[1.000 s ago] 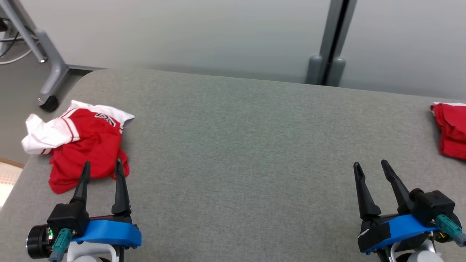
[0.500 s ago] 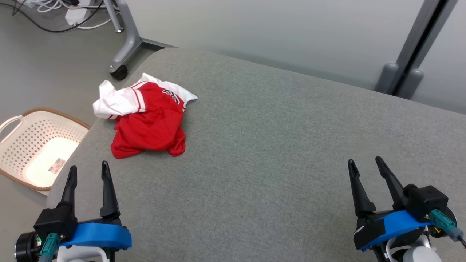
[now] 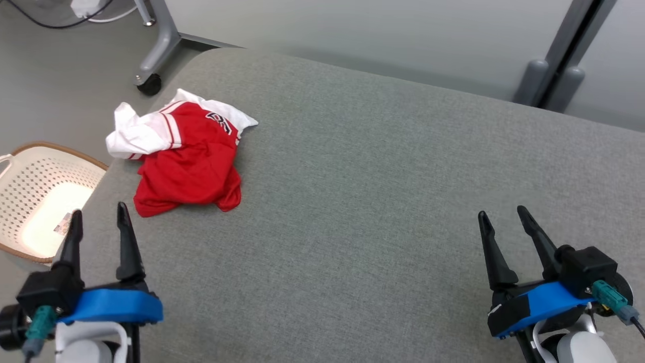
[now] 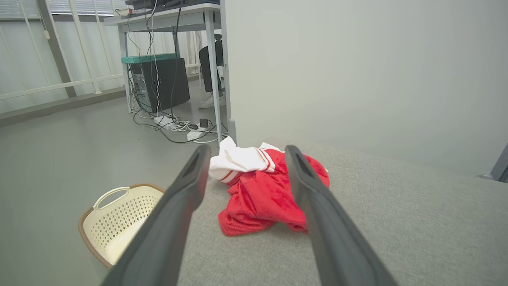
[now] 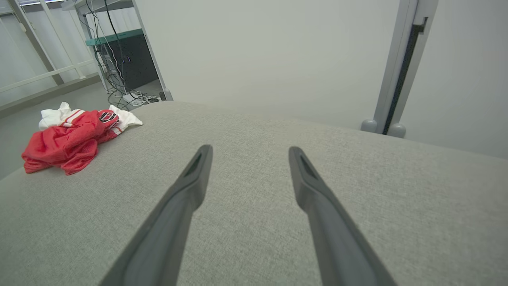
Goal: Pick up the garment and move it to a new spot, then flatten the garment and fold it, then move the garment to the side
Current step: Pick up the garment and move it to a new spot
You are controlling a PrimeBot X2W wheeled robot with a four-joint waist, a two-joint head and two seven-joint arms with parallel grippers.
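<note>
Head view: garment (image 3: pixel 184 156) crumpled at the surface's (image 3: pixel 363 166) far left corner, near the basket (image 3: pixel 20 176); left gripper (image 3: pixel 99 210) and right gripper (image 3: pixel 502 213) both spread and empty, and we judge them poised for the pickup. Left wrist view: fingers (image 4: pixel 178 206) frame the garment (image 4: pixel 258 198) ahead; right wrist view: it (image 5: pixel 67 145) lies far left. Since half a second ago the whole head view has shifted, a camera turn we think, garment unmoved.

The left gripper (image 3: pixel 99 209) and right gripper (image 3: pixel 501 212) share tapered black fingers (image 3: pixel 127 247), blue brackets (image 3: pixel 113 305), teal connectors (image 3: pixel 604 295); black tape (image 3: pixel 509 312) at the right one's seven o'clock.
</note>
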